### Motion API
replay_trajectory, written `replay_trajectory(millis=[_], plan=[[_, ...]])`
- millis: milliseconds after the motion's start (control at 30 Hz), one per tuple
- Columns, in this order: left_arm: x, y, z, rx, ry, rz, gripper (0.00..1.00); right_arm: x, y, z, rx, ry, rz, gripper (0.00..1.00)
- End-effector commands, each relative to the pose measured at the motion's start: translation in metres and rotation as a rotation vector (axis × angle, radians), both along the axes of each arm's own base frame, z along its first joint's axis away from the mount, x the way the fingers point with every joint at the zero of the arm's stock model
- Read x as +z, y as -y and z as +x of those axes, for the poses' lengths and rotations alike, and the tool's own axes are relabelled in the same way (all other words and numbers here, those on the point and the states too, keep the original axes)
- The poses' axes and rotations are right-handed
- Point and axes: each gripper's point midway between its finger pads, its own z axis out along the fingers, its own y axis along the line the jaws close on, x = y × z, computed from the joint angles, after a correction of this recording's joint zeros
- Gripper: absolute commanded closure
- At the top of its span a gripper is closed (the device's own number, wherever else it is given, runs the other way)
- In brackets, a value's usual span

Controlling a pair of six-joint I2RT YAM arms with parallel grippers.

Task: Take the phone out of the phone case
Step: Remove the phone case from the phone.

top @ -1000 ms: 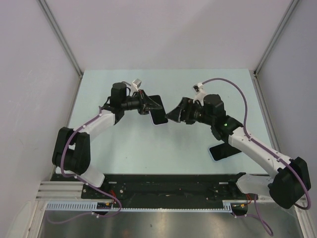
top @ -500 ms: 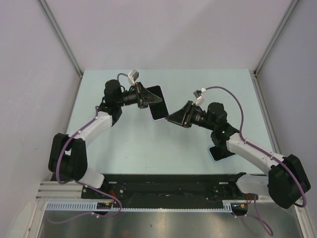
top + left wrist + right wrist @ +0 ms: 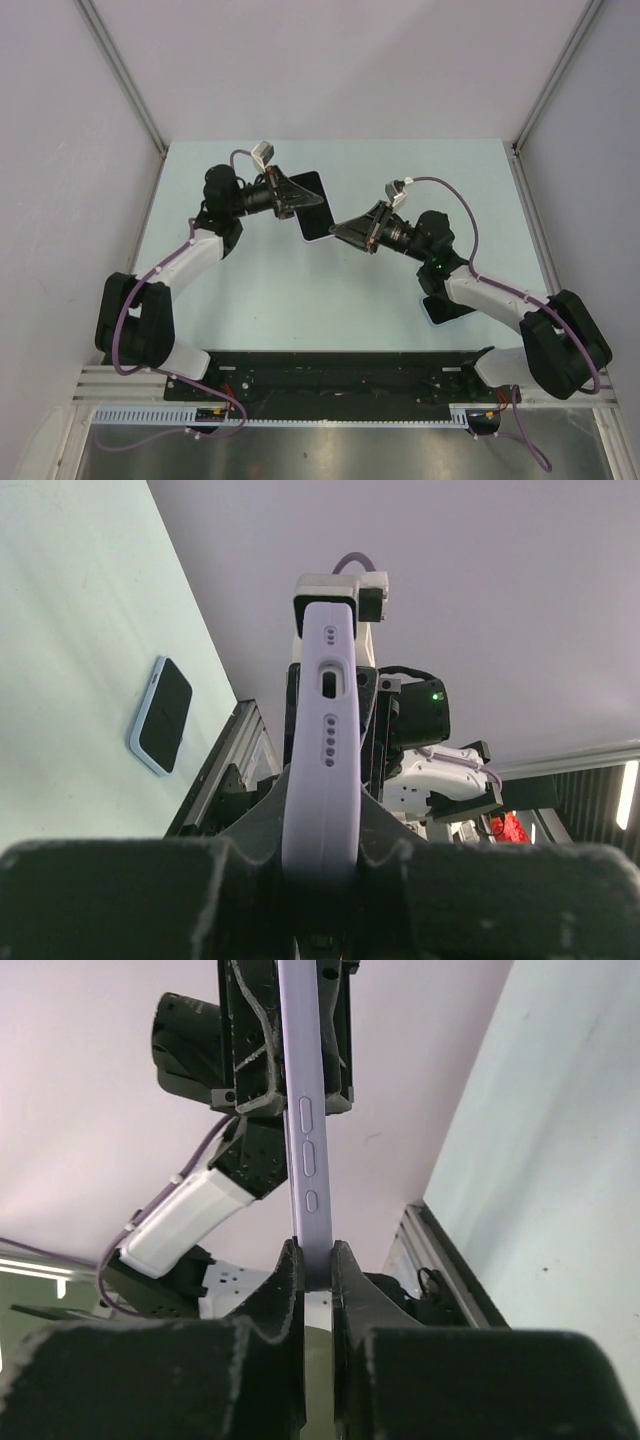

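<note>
The phone (image 3: 314, 207), dark screen up and tilted, sits in a lilac phone case (image 3: 325, 730) held in the air over the middle of the table. My left gripper (image 3: 297, 197) is shut on the case across its thickness, seen end-on in the left wrist view (image 3: 322, 825). My right gripper (image 3: 336, 231) is shut on the case's thin edge (image 3: 304, 1110) at the near right corner; the fingers (image 3: 290, 1275) pinch just below the side buttons. From the right wrist view the left gripper (image 3: 285, 1040) clamps the far end.
A second phone in a pale blue case (image 3: 449, 304) lies flat on the mint table (image 3: 250, 300) under the right arm, also visible as the pale blue phone (image 3: 161, 716). Grey walls enclose the back and sides. A black rail (image 3: 330, 375) runs along the near edge.
The right gripper has closed from open onto the case's corner. The left arm swung the phone a little up and back; the right arm stretched after it.
</note>
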Motion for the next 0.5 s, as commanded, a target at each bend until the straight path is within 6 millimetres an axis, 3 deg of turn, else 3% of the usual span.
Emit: replay_trajectory(millis=[0, 33, 100, 200, 267, 467], plan=[[0.038, 0.002, -0.017, -0.031, 0.150, -0.066, 1.00, 0.044, -0.006, -0.018, 0.068, 0.032, 0.211, 1.00], [0.039, 0.002, -0.018, -0.028, 0.150, -0.074, 1.00, 0.039, -0.006, -0.018, 0.073, 0.014, 0.229, 1.00], [0.049, 0.000, -0.020, -0.017, 0.194, -0.102, 0.98, 0.055, 0.000, -0.023, 0.093, 0.014, 0.348, 1.00], [0.055, -0.001, -0.021, -0.004, 0.203, -0.127, 0.82, 0.059, 0.005, -0.027, 0.124, -0.005, 0.485, 1.00], [0.057, -0.002, -0.023, 0.003, 0.201, -0.145, 0.73, 0.049, 0.000, -0.023, 0.123, -0.027, 0.490, 1.00], [0.060, -0.006, -0.025, 0.017, 0.173, -0.226, 0.69, 0.033, -0.015, -0.028, 0.134, -0.050, 0.459, 1.00]])
